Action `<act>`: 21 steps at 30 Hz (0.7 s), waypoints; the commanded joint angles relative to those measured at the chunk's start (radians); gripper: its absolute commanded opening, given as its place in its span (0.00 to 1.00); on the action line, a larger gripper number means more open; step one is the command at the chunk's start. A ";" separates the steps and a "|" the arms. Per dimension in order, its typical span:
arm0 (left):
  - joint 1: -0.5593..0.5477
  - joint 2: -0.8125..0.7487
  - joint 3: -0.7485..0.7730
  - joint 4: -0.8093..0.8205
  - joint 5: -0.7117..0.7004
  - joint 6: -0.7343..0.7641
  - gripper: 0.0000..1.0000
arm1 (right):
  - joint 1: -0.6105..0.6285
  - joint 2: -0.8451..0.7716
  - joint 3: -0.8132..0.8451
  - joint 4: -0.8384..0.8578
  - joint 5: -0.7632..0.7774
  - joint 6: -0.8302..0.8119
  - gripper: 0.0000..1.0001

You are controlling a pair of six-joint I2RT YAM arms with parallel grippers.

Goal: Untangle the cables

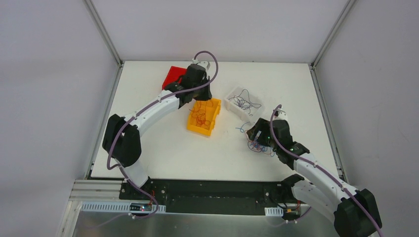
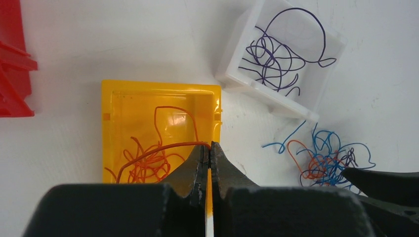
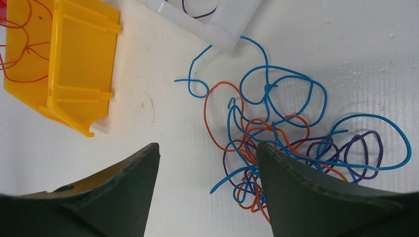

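- Snagging looms: left hand (image 2: 210, 147), clamped on an orange cable (image 2: 163, 146) over the yellow bin (image 2: 106, 128), could drag other loops out
- Right hand (image 3: 207, 145) gapes empty above the tangle (image 3: 276, 131) on the worktop (image 3: 346, 39); closing may grab mixed colours

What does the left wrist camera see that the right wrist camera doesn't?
Only the left wrist view shows the left gripper pinching an orange wire, and the whole pile of purple wires inside the white bin. Only the right wrist view shows the right gripper with its two fingers wide apart. Both show the yellow bin, the white bin and the tangle of blue, orange and purple wires on the table.
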 commanded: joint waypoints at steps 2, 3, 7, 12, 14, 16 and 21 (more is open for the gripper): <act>0.010 0.001 -0.017 0.078 0.035 -0.118 0.00 | 0.001 -0.033 -0.014 0.031 0.006 0.004 0.75; 0.006 -0.004 -0.023 0.083 0.036 -0.125 0.00 | 0.000 -0.033 -0.016 0.034 0.006 0.003 0.75; -0.042 -0.045 -0.042 0.085 -0.036 -0.102 0.00 | 0.000 -0.020 -0.013 0.039 0.002 0.003 0.75; -0.088 -0.111 -0.075 0.093 -0.072 -0.118 0.00 | 0.000 -0.005 -0.011 0.046 0.000 0.005 0.75; -0.114 -0.146 -0.105 0.105 -0.107 -0.118 0.00 | 0.000 -0.006 -0.012 0.047 0.000 0.005 0.75; -0.153 -0.187 -0.141 0.133 -0.181 -0.102 0.00 | 0.000 -0.006 -0.013 0.047 0.003 0.005 0.75; -0.174 -0.262 -0.245 0.235 -0.232 -0.131 0.00 | -0.001 -0.001 -0.011 0.050 0.001 0.004 0.75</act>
